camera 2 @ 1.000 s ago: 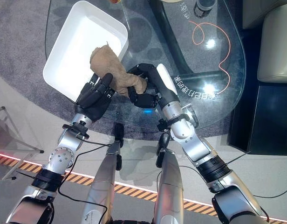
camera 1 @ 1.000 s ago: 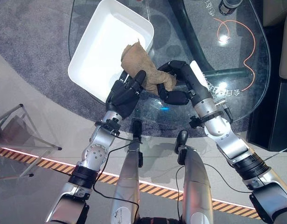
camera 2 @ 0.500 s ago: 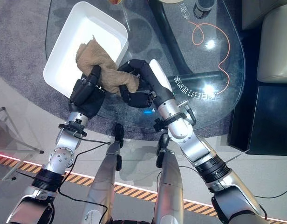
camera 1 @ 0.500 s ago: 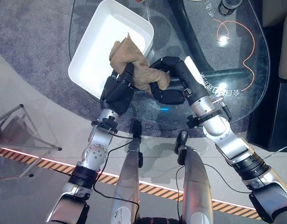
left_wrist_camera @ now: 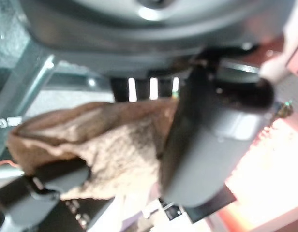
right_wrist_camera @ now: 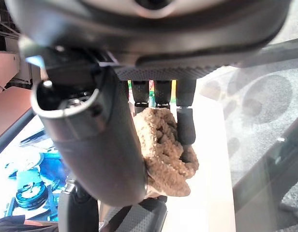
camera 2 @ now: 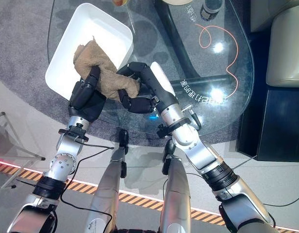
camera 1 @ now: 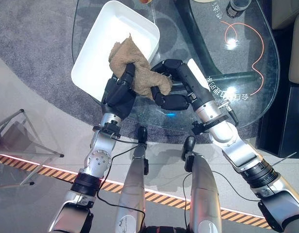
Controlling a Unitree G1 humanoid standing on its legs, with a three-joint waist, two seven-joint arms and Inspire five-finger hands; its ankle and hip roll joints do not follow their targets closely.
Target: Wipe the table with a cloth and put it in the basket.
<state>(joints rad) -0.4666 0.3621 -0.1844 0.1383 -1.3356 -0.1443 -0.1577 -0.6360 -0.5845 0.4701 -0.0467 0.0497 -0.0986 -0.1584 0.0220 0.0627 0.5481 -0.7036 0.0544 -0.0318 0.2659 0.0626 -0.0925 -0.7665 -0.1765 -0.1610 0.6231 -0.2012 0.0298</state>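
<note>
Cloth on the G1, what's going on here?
Both hands hold the brown cloth above the glass table. The left robot hand and the right robot hand each have fingers curled round it. The bundle hangs over the near rim of the white basket, not yet dropped in.

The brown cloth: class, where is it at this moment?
In the eye views the brown cloth is gripped between the left hand and right hand, over the near right rim of the white basket.
</note>
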